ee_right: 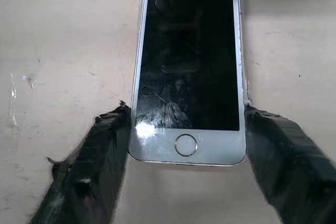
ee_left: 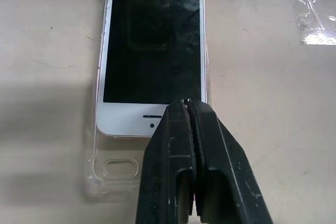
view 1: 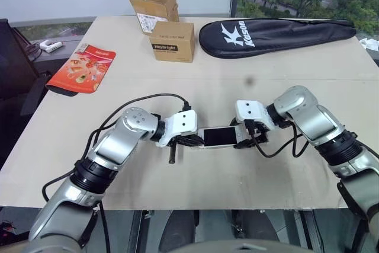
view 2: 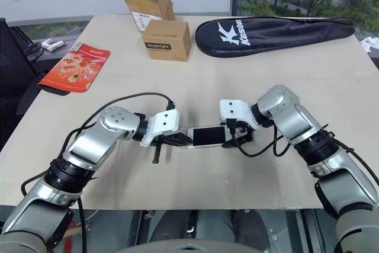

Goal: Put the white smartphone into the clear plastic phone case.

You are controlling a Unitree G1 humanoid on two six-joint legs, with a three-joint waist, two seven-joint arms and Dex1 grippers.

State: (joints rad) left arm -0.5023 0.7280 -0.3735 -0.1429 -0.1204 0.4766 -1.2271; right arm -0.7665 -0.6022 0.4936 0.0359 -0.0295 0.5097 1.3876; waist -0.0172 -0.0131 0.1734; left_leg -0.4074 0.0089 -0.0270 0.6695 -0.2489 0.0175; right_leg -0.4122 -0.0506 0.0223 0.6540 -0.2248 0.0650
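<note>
On the table (view 1: pixel 195 81) the phone (view 1: pixel 218 136) lies screen up over the case (ee_left: pixel 113 169), one end short of the case's rim — the seating step. The right gripper (ee_right: pixel 186 150) straddles its home-button end, fingers wide beside the edges; the left gripper (ee_left: pixel 188 109), pinched shut and holding nothing, presses the earpiece end. Next, probably, push it flush.
</note>
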